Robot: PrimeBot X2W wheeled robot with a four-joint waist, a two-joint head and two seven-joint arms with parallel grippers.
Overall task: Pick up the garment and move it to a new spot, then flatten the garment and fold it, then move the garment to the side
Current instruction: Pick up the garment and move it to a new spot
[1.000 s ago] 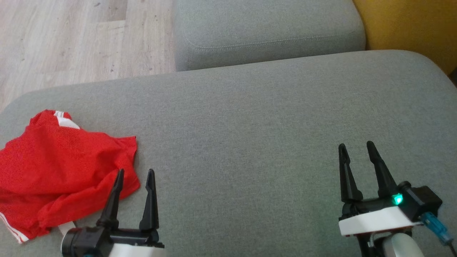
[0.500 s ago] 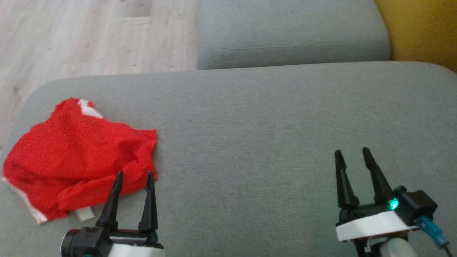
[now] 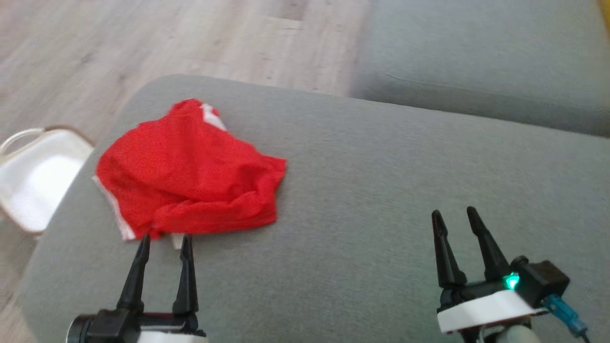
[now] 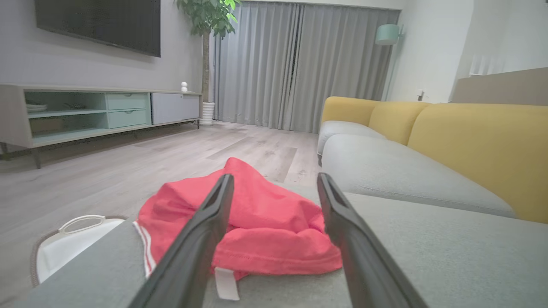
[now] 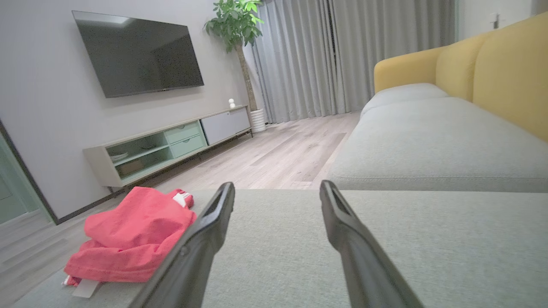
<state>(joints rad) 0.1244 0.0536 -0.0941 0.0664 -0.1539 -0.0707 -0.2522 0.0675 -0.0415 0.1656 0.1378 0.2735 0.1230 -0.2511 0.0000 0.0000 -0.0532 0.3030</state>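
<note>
**A:** Start at the left gripper [image 3: 164, 237]. What has it got?

**B:** Nothing. Its two dark fingers stand wide apart and empty, with the tips just short of the near hem of the red garment [image 3: 190, 171].

**A:** And the right gripper [image 3: 453, 212]?

**B:** It is just as wide and just as empty. It sits over bare grey seat cushion [image 3: 362, 200], well apart from the cloth.

**A:** Where does the garment lie?

**B:** It is crumpled in a heap near the left end of that cushion, close to the far edge. A white stripe [image 3: 112, 206] runs down its left side, and there is a white patch at the far end.

**A:** Is there any writing on it?

**B:** A small white tag [image 4: 226, 283] pokes out from under the near hem, between the left fingers. It is too blurred to tell whether it carries print. I can read no brand on the cloth.

**A:** What is further out?

**B:** A white basket [image 3: 33, 176] stands on the wood floor [image 3: 143, 43], just off the cushion's left end. A second grey cushion [image 3: 476, 62] lies beyond, with a yellow backrest [image 4: 471, 141]. On the wall there is a dark television [image 5: 137, 51] above a low cabinet [image 5: 171, 143], and its screen is blank.
</note>
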